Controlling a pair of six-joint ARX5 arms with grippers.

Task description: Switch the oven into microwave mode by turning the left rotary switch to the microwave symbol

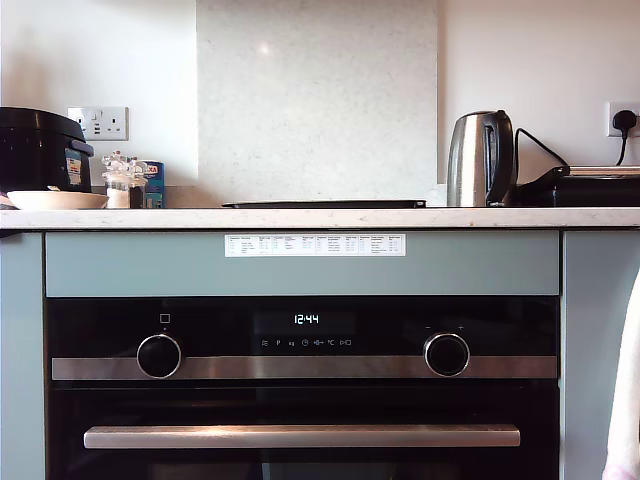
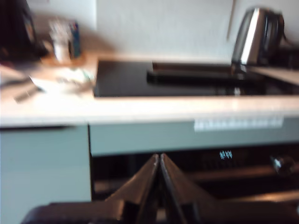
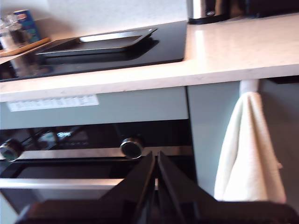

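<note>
The oven (image 1: 300,400) fills the lower exterior view, its display (image 1: 306,319) reading 12:44. The left rotary switch (image 1: 159,356) sits under a small square mark at the exterior view's left; the like knob (image 1: 446,354) is at the right. Neither arm shows in the exterior view. My first gripper (image 2: 159,157) is shut and empty, off in front of the oven (image 2: 196,172); the switch does not show in that blurred view. My second gripper (image 3: 155,154) is shut and empty, just below the plus-minus knob (image 3: 132,147), with the left rotary switch (image 3: 10,149) far off to the side.
A long steel handle (image 1: 300,436) crosses the oven door. On the worktop (image 1: 320,217) stand a kettle (image 1: 481,158), a black pot (image 1: 40,148), a bowl (image 1: 57,199) and jars (image 1: 125,180). A white towel (image 3: 250,154) hangs beside the oven.
</note>
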